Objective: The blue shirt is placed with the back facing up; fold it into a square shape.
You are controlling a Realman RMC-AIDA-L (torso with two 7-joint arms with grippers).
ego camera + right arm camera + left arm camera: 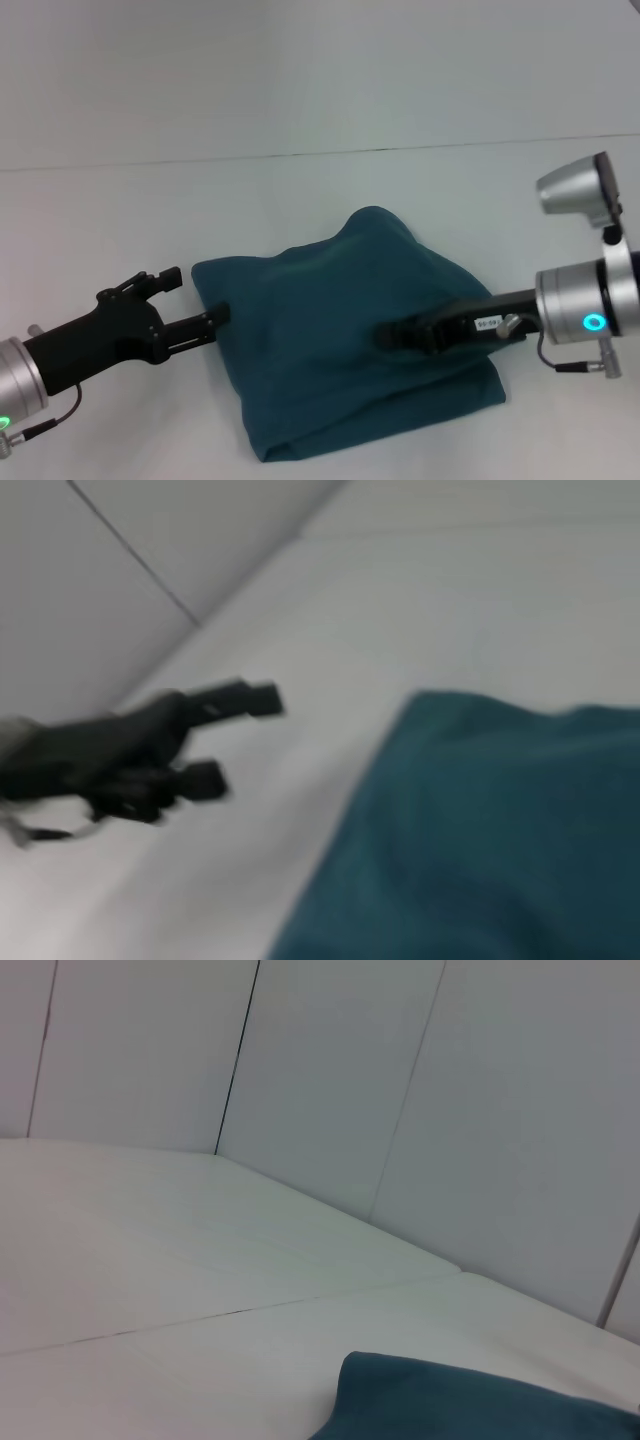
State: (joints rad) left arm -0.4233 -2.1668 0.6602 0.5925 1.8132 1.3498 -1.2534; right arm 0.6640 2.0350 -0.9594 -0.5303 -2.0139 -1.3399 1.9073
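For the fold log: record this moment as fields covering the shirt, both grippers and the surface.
shirt: blue shirt, folded into a rough, bunched bundle, not a neat square
left gripper: left gripper at the bundle's left edge, fingers apart in the right wrist view
right gripper: right gripper lying over the bundle's middle, fingertips hidden against the cloth
surface: white table

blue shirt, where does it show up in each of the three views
Head view: the blue shirt lies bunched in the lower middle of the white table, between the left gripper and the right gripper.
Left wrist view: only one edge shows, at the bottom right.
Right wrist view: it fills the lower right, with the left gripper beyond it.
Shared landmark: the white table.
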